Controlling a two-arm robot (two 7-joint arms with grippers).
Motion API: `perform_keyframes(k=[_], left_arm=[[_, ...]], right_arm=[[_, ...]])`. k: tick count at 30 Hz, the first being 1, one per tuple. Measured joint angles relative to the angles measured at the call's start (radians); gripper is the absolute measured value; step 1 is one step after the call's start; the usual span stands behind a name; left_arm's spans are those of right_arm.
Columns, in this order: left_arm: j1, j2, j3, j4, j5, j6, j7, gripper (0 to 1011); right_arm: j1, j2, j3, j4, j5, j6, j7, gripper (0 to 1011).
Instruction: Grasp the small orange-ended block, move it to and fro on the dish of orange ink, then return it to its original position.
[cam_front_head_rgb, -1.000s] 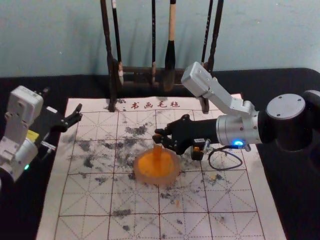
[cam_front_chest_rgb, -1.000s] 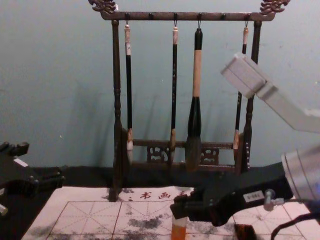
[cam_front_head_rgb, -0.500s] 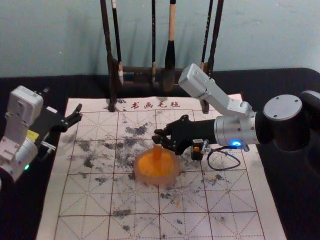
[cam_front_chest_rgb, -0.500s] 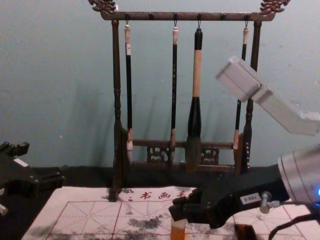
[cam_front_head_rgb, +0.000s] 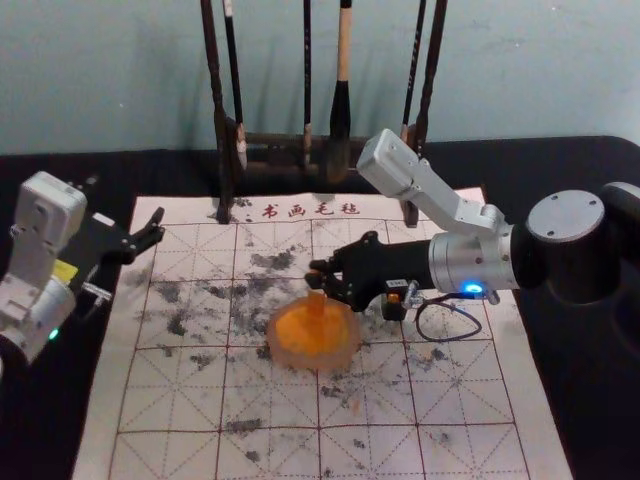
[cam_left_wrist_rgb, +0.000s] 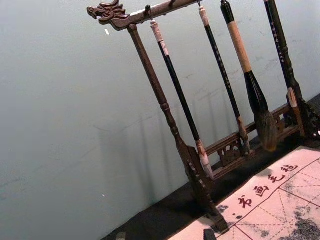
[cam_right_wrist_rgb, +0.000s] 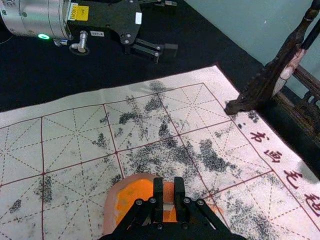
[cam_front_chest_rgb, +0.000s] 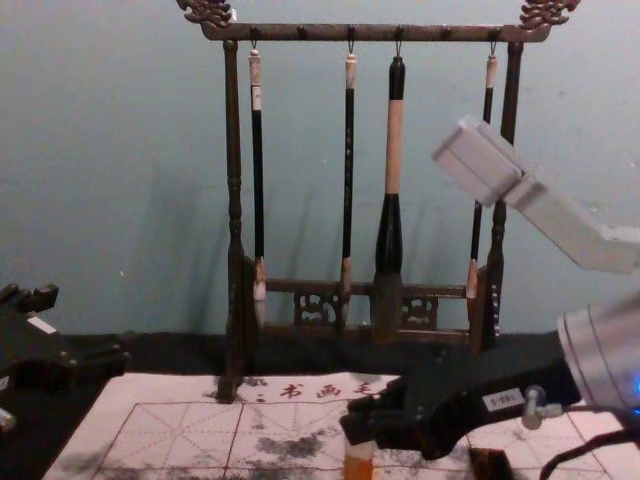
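Block (cam_right_wrist_rgb: 168, 191) juts down, pinched in right claw (cam_front_head_rgb: 320, 274), seemingly onto ink dish (cam_front_head_rgb: 284, 352).

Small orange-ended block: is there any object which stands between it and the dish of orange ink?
Nothing visible stands in the way. The right hand grips the block, which points down to the orange ink inside the dish, with no object between.

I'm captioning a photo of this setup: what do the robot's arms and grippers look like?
The right arm has a silvery cylindrical wrist with a blue light, a black cable and a pale grey boxy housing. The left arm has a green light and yellow sticker. Both the right gripper and left gripper are black.
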Motion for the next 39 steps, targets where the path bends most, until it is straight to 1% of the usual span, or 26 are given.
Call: perform_keyframes(k=[13,26,39], left_arm=[[0.000,0.000,0.000,0.000,0.000,0.000,0.000,1001],[0.000,0.000,0.000,0.000,0.000,0.000,0.000,1001],[0.000,0.000,0.000,0.000,0.000,0.000,0.000,1001]], right_arm=[[-0.002,0.009,0.006,-0.006,0.000,-0.002,0.007,127],[-0.009,0.028,0.007,-0.018,-0.001,-0.007,0.018,127],[-0.027,0.050,0.004,-0.052,0.008,-0.008,0.032,127]])
